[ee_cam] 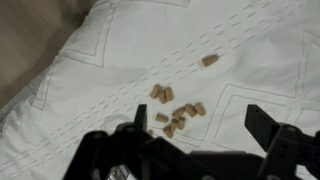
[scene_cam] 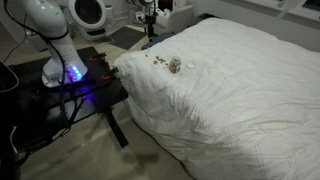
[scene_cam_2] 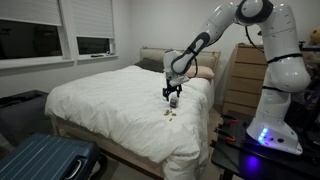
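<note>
Your gripper (ee_cam: pixel 197 118) hangs over a white bed (scene_cam_2: pixel 110 110), jaws spread wide and holding nothing. In the wrist view, from the left, the dark left finger (ee_cam: pixel 140 125) stands at the lower edge. Just right of it lies a loose cluster of brown pieces (ee_cam: pixel 172 112): short, blunt, cork-like stubs, matte against the cloth. The cluster's long axis runs roughly from upper left to lower right. Its pieces point every which way, and several touch. Farther right and higher, a stray piece (ee_cam: pixel 209 60) lies apart, its long axis tilted up to the right. The right finger (ee_cam: pixel 265 128) stands at the far side. Beneath them the quilt (ee_cam: pixel 250 50) is soft and white, rumpled, and stitched in dotted lines. In an exterior view the pieces sit near the bed's corner beside a small pale container (scene_cam: pixel 175 65), rounded, its material too small to tell. In an exterior view the gripper (scene_cam_2: pixel 171 93) hovers just above that spot, fingers pointing down.
</note>
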Robot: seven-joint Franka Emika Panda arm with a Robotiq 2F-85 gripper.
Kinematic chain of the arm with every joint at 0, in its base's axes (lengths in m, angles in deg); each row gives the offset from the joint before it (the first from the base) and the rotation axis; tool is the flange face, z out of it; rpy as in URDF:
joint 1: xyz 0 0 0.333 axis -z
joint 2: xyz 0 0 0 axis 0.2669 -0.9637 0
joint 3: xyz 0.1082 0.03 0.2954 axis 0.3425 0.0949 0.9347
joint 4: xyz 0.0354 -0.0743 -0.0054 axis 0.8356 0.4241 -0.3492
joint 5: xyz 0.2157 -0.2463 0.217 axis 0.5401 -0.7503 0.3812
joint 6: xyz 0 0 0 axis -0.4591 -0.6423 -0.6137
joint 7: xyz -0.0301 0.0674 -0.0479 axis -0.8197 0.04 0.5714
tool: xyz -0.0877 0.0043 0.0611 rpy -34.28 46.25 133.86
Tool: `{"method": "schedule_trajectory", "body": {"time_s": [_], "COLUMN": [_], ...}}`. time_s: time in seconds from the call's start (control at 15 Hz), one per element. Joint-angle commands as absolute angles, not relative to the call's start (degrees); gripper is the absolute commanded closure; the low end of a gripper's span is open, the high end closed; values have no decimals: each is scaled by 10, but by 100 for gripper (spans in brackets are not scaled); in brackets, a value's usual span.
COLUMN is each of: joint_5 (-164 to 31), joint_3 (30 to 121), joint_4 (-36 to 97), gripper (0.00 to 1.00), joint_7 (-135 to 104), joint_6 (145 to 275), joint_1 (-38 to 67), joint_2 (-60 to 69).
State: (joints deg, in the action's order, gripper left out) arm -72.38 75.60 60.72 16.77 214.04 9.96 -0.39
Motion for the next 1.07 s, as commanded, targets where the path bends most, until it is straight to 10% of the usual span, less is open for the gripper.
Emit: {"method": "schedule_trajectory", "body": {"time_s": [0.0,1.0], "joint_5": [-702,-640], "joint_3": [746,726], "joint_4": [633,622], "gripper": [0,0], "joint_7": [207,254], "joint_6": [2188,2317], "joint_1": [91,64], "joint_2": [-7,-127]}}
